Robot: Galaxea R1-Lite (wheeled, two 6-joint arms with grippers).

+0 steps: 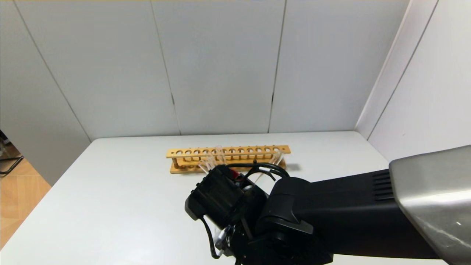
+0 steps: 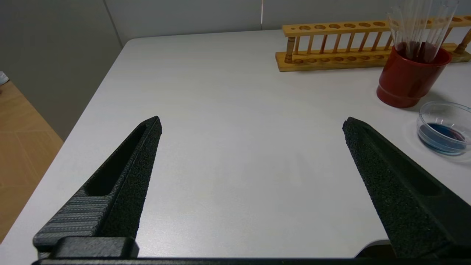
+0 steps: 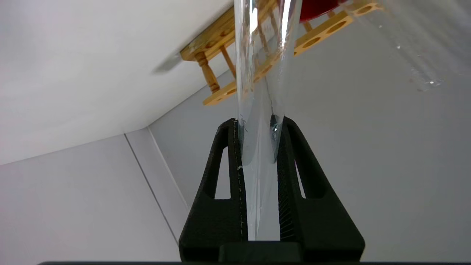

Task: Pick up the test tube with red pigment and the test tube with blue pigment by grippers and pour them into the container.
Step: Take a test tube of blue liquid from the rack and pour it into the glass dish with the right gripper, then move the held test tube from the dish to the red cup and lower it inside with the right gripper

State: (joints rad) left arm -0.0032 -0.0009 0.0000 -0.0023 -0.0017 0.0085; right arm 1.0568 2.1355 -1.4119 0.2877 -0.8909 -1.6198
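My right gripper (image 3: 257, 122) is shut on a clear glass test tube (image 3: 261, 55), held between both fingers; no pigment shows in the part I see, so I cannot tell which tube it is. In the head view the right arm (image 1: 294, 213) hides that gripper, the cup and the container. The container (image 2: 423, 121), a low clear glass beaker, holds blue liquid with a dark reddish patch. My left gripper (image 2: 253, 120) is open and empty, low over bare table, to the left of the container. Several clear tubes (image 2: 419, 25) stand in the dark red cup (image 2: 408, 82).
A wooden test tube rack (image 1: 228, 151) stands behind the cup, near the back of the white table (image 1: 121, 191); it also shows in the left wrist view (image 2: 331, 44). White wall panels close the back and right. The table's left edge drops to a wooden floor (image 2: 22, 147).
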